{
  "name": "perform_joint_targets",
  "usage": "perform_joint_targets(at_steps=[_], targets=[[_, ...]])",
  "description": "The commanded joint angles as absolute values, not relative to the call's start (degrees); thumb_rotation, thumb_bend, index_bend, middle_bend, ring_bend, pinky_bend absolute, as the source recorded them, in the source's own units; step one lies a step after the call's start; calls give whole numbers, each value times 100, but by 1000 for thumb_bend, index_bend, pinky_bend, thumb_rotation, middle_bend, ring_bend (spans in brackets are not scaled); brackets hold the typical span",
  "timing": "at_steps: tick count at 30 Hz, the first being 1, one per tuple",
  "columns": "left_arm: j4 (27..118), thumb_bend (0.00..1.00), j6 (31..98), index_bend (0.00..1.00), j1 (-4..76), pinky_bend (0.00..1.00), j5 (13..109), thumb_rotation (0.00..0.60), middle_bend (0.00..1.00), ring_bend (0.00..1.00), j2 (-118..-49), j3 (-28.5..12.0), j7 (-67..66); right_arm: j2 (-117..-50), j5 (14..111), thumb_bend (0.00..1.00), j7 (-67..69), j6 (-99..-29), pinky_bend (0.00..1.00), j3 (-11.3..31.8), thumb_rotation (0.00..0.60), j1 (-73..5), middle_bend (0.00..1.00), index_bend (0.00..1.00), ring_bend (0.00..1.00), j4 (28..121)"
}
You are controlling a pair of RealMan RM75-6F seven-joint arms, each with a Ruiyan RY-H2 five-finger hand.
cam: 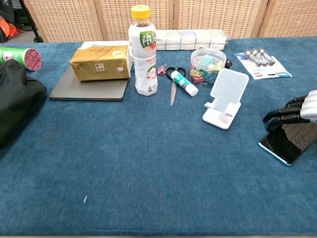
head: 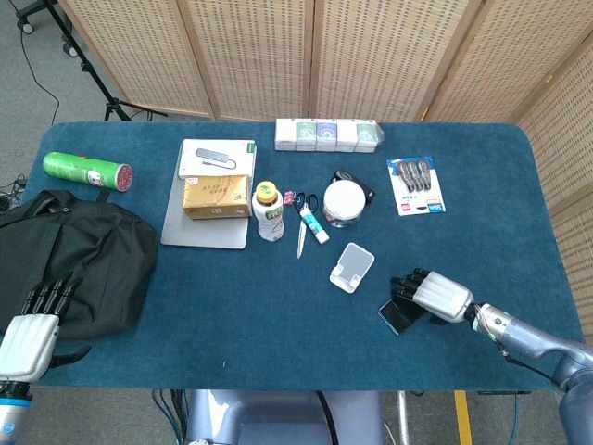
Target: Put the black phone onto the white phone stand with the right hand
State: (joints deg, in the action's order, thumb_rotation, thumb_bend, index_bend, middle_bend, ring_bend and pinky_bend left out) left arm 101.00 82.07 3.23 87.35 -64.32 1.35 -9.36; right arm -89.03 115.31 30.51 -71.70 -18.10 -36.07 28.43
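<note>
The black phone (head: 397, 315) (cam: 290, 144) is at the front right of the blue table, lying flat on the cloth. My right hand (head: 434, 295) (cam: 297, 110) grips the far side, dark fingers (cam: 278, 115) curled over the screen; the thumb is hidden. The white phone stand (head: 352, 266) (cam: 225, 99) stands empty a short way to the left of and behind the phone. My left hand (head: 23, 343) hangs off the table's front left corner, fingers apart, holding nothing.
A black bag (head: 74, 260) covers the left of the table (head: 241, 324). Behind the stand are a jar of clips (cam: 208, 64), a glue stick (cam: 183, 83), scissors (cam: 172, 87) and a drink bottle (cam: 142, 52). A laptop carrying a tissue pack (cam: 99, 62) lies further left.
</note>
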Motion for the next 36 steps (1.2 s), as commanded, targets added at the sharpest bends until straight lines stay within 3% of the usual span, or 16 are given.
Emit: perform_joint_targets(at_steps=[1, 12, 23, 31, 36], targets=[[10106, 0, 8197, 0, 331, 0, 8730, 600, 0, 0, -6443, 138, -952, -9058, 11458, 260, 3284, -7477, 236, -1816, 600, -3447, 476, 584, 346, 2532], [10108, 0, 8174, 0, 353, 0, 8729, 600, 0, 0, -6442, 154, -970, -8978, 11271, 311, 3477, -8217, 245, -1720, 600, -3253, 487, 593, 358, 2210], [10132, 0, 8223, 0, 339, 0, 8772, 600, 0, 0, -6392, 177, -883, -8538, 10970, 373, 3101, -8742, 245, -1371, 600, -3371, 488, 593, 358, 2572], [10193, 0, 8246, 0, 321, 0, 8700, 600, 0, 0, -6349, 163, -916, -7584, 10777, 386, 1671, -8982, 245, -850, 600, -3820, 489, 595, 358, 4120], [10337, 0, 8344, 0, 293, 0, 8775, 600, 0, 0, -6249, 167, -920, -6804, 10723, 388, 137, -8369, 245, -651, 600, -4138, 501, 606, 362, 5871]])
